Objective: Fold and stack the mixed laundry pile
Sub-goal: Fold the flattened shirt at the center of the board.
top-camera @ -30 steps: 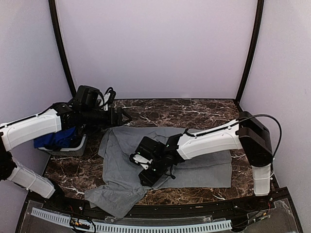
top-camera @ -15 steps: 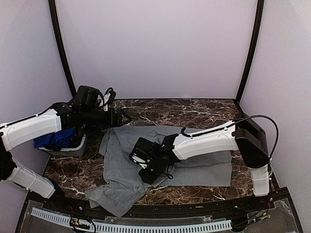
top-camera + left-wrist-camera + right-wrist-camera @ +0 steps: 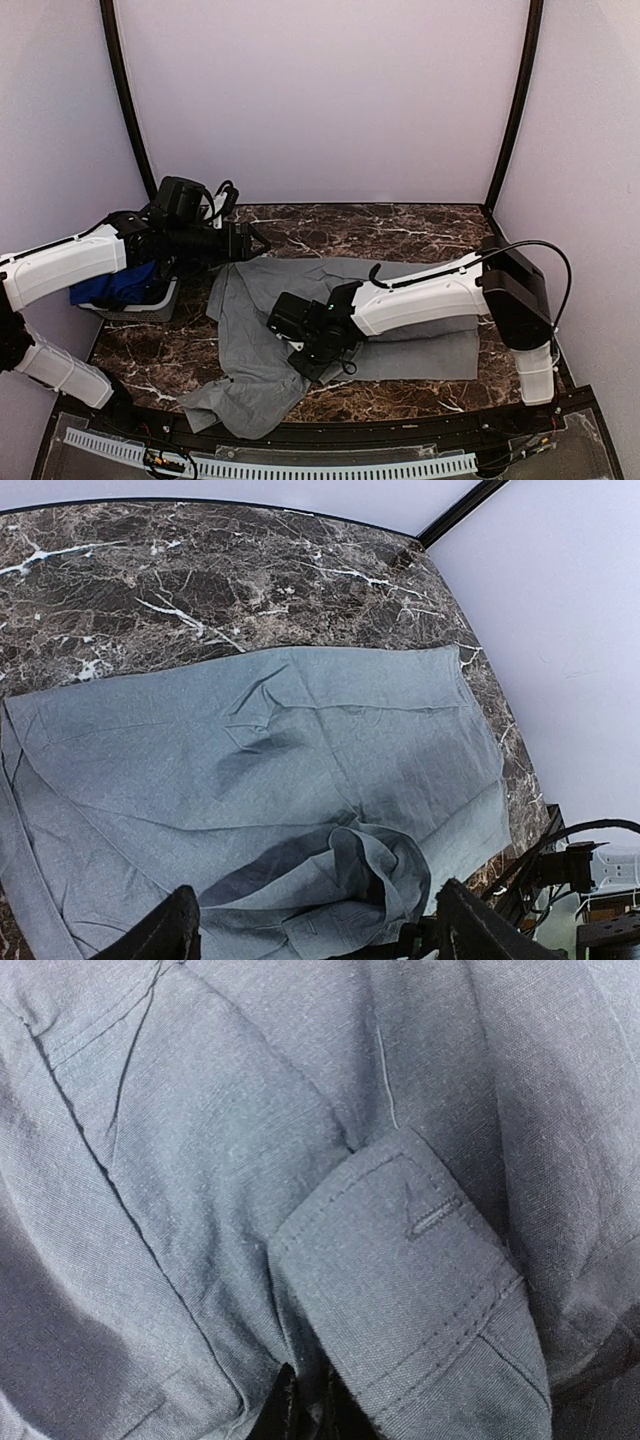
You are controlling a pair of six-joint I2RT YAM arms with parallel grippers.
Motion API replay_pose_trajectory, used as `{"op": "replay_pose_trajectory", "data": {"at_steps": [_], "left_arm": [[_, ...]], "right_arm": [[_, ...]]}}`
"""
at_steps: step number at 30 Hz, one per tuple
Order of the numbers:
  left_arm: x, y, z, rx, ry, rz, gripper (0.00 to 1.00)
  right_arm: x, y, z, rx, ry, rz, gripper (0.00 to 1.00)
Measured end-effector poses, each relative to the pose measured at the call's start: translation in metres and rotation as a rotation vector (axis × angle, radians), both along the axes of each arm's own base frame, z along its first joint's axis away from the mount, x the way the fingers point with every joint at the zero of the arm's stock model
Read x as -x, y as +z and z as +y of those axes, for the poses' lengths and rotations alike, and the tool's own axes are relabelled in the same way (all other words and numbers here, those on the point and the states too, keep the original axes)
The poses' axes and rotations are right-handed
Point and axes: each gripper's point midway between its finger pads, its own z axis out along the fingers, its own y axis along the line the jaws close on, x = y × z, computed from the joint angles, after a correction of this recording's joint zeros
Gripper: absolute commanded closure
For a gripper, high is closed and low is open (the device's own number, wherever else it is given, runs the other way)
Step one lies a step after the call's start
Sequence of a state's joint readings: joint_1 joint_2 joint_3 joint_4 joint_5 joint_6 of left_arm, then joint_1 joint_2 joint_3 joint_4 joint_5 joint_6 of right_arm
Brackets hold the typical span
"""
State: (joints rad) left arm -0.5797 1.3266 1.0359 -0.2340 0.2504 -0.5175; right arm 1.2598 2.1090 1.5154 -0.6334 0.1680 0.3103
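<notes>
Carefully, from the fingertips out:

1. Your right gripper has its fingers drawn close together and half buried in the grey shirt, just under a cuff with a buttonhole. You cannot tell whether they truly pinch cloth. If you lift on a thin bite, the fold likely slips out.
2. Several layers bunch around those fingers. If you catch more than the cuff, the body of the shirt probably drags along and the fold goes crooked.
3. Your right forearm lies low across the shirt, so a sideways sweep may ruck up the flat part beneath it.
4. Your left gripper hovers over the shirt's far left edge, fingers wide apart and empty. It pins nothing, so a pull may slide the whole garment.
5. The shirt is spread over the middle of the table, and one corner already droops over the near edge. A tug that way could drop it off.
6. The blue T-shirt waits in the basket at the left, beside your left arm. A careless swing could knock it.
</notes>
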Motion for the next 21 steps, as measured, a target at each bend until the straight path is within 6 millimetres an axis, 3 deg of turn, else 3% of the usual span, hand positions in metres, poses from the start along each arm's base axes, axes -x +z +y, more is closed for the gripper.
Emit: {"op": "replay_pose_trajectory", "data": {"at_steps": [4,12,21], "left_arm": [[0.001,-0.002,0.000,-0.002,0.000,0.003,0.20],[0.001,-0.005,0.001,-0.006,0.000,0.008,0.20],[0.029,-0.050,0.019,-0.045,0.018,0.104,0.20]], "right_arm": [[0.000,0.001,-0.006,0.022,-0.002,-0.005,0.97],[-0.008,0.010,-0.020,0.042,-0.019,0.008,0.89],[-0.016,0.013,-0.032,0.015,-0.046,0.051,0.99]]}}
